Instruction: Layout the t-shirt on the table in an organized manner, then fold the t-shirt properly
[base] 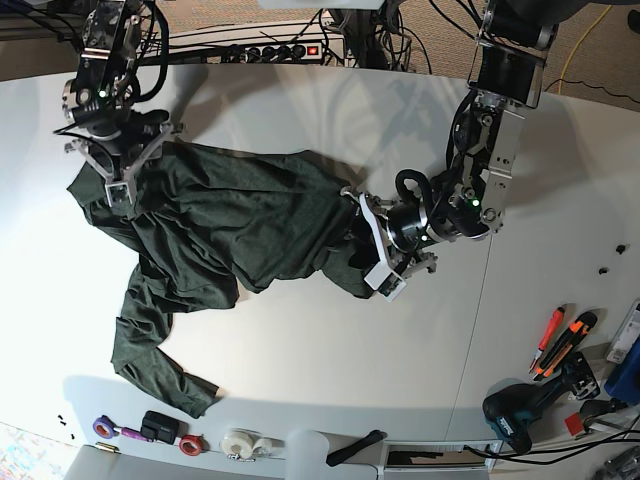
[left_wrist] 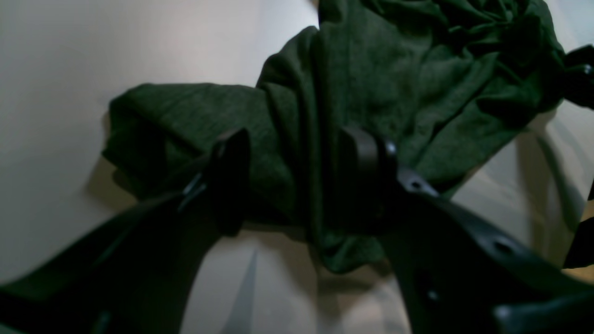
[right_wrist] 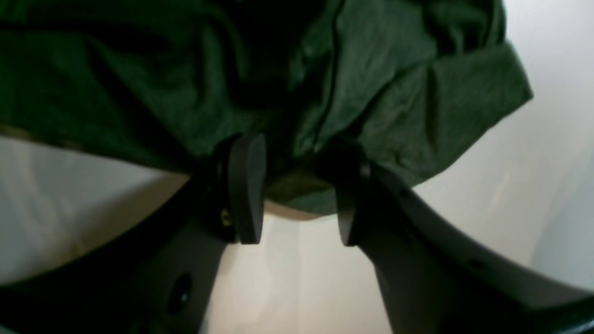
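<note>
Dark green heathered knit long-sleeved t-shirt (base: 230,225): lying crumpled on the large white smooth desk (base: 330,360), spreading across its left panel in the base view, one cuffed sleeve (base: 160,365) trailing toward the near edge.

Left end effector (left_wrist: 297,181): sitting at the garment's bunched right end (base view), its black fingers (left_wrist: 229,178) standing spread with a thick gather of fabric lying between them; whether they are pressing on it cannot be told.

Right end effector (right_wrist: 294,190): resting over the shirt's far left corner in the base view, fingers (right_wrist: 246,185) standing apart, a fold of cloth edge hanging between them but not pinched.

Surroundings: tape rolls (base: 240,443) lying along the desk's near edge; orange-handled cutters (base: 560,340) and a cordless drill (base: 525,410) lying at the right; a power strip (base: 270,50) sitting beyond the far edge.
</note>
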You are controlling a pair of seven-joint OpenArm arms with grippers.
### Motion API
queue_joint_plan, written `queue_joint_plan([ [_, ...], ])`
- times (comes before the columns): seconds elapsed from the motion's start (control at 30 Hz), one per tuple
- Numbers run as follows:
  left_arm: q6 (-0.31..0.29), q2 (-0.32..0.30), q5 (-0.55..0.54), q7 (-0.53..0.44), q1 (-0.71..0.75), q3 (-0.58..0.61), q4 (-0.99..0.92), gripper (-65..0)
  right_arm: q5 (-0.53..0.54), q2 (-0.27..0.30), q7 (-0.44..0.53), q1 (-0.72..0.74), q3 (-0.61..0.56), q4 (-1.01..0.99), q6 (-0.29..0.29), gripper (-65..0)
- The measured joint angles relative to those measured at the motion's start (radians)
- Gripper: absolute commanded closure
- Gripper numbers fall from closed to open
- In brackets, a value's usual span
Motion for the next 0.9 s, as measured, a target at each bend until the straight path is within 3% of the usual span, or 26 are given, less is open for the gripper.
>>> queue_joint_plan([
  [0.13, 0.000, 0.000, 0.000, 0.000, 0.000, 0.000, 0.000, -30.9, -0.008, 0.000, 0.167, 0.010, 0.000, 0.000, -0.057, -24.4],
  [0.33, 0.000, 0.000, 0.000, 0.000, 0.000, 0.000, 0.000, -30.9, -0.007, 0.000, 0.166, 0.110, 0.000, -0.012, -0.067, -24.4],
  [0.57, 0.000, 0.000, 0.000, 0.000, 0.000, 0.000, 0.000, -30.9, -0.008, 0.000, 0.150, 0.167, 0.000, -0.171, -0.067, -24.4],
  [0.6, 0.000, 0.000, 0.000, 0.000, 0.000, 0.000, 0.000, -30.9, -0.009, 0.000, 0.150, 0.169, 0.000, -0.191, -0.067, -23.4],
  [0.73, 0.000, 0.000, 0.001, 0.000, 0.000, 0.000, 0.000, -30.9, -0.009, 0.000, 0.109, 0.169, 0.000, -0.217, -0.067, -2.8],
  [0.9, 0.000, 0.000, 0.003, 0.000, 0.000, 0.000, 0.000, -30.9, -0.012, 0.000, 0.051, 0.159, 0.000, -0.139, -0.066, -1.7],
])
